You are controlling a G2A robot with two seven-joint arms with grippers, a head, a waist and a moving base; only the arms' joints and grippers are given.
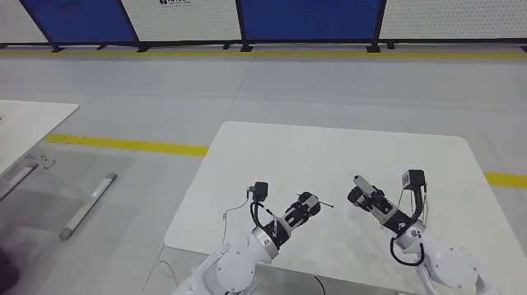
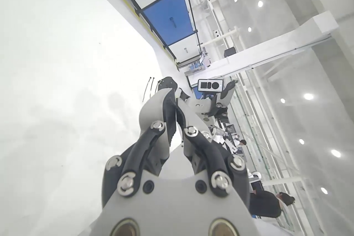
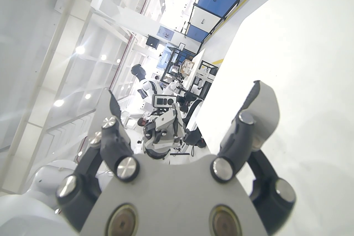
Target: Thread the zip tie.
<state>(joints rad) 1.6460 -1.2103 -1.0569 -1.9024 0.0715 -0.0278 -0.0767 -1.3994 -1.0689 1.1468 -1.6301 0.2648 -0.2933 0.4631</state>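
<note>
- Overhead, both arms are held well above the near half of the white desk (image 1: 329,151), with the left gripper (image 1: 306,205) and the right gripper (image 1: 361,188) angled toward each other, near but apart.
- Closed tight, the left fingers (image 2: 155,107) meet pad to pad, while the right fingers (image 3: 262,101) stand spread wide and hold nothing.
- The black zip tie (image 2: 148,89) sticks out from the left fingertips, between the two grippers. Whether the closed fingers pinch it cannot be told.
- Judged from here, the risk lies in the tie itself. It looks thin and limp, so its tail could flex or slip sideways as the right fingers close and miss the small slot in the head. Nor is it clear whether the tie is held in the air or rests on the smooth desk.
- The left wrist view resolves two fine dark strands with small heads at the far end, perhaps two ties, perhaps one tie and its shadow. From the top view the same spot reads as one short dark sliver.
- The right wrist view settles the wide spread of the right fingers, which the top view leaves unclear.
</note>
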